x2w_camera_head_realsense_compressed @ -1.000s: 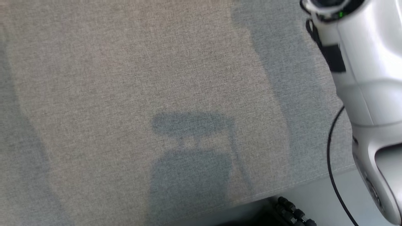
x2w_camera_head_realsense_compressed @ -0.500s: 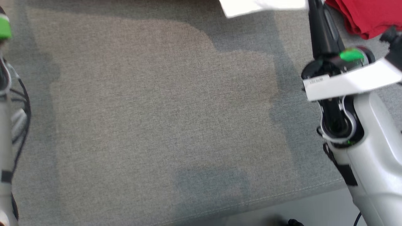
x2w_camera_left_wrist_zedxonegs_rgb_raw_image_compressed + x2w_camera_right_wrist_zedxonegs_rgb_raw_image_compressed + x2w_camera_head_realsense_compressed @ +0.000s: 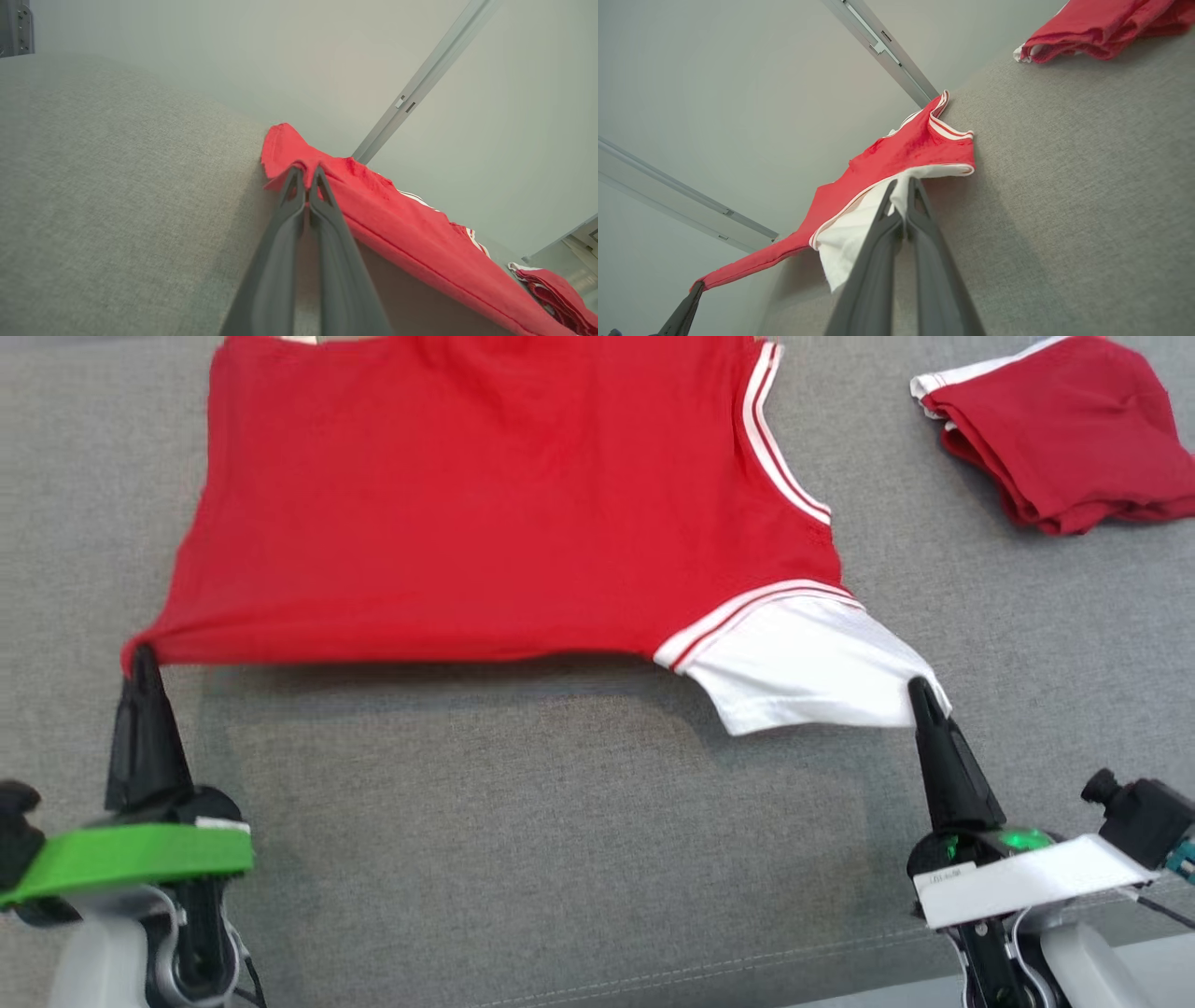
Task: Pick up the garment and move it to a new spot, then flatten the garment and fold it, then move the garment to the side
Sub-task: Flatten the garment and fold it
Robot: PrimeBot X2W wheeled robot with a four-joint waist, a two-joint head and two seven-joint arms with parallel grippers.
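The garment (image 3: 485,513) is a red shirt with white-striped trim and a white sleeve (image 3: 803,667). It hangs stretched between my two grippers above the grey fabric surface (image 3: 560,840). My left gripper (image 3: 142,658) is shut on its red corner at the left; the left wrist view shows that pinch on the garment (image 3: 397,224) by my left gripper (image 3: 306,175). My right gripper (image 3: 920,691) is shut on the tip of the white sleeve, and the right wrist view shows the gripper (image 3: 902,185) closed on the garment (image 3: 901,154).
A second red garment (image 3: 1055,429) lies bunched at the back right of the grey surface, also seen bunched as the second garment (image 3: 1101,23) in the right wrist view. The surface's front edge (image 3: 747,966) runs along the bottom, with pale floor beyond it at the lower right.
The head camera has swung, so the whole picture shifted. The stretched red garment and both gripper tips have come into the picture; earlier only bare grey fabric and the right arm showed.
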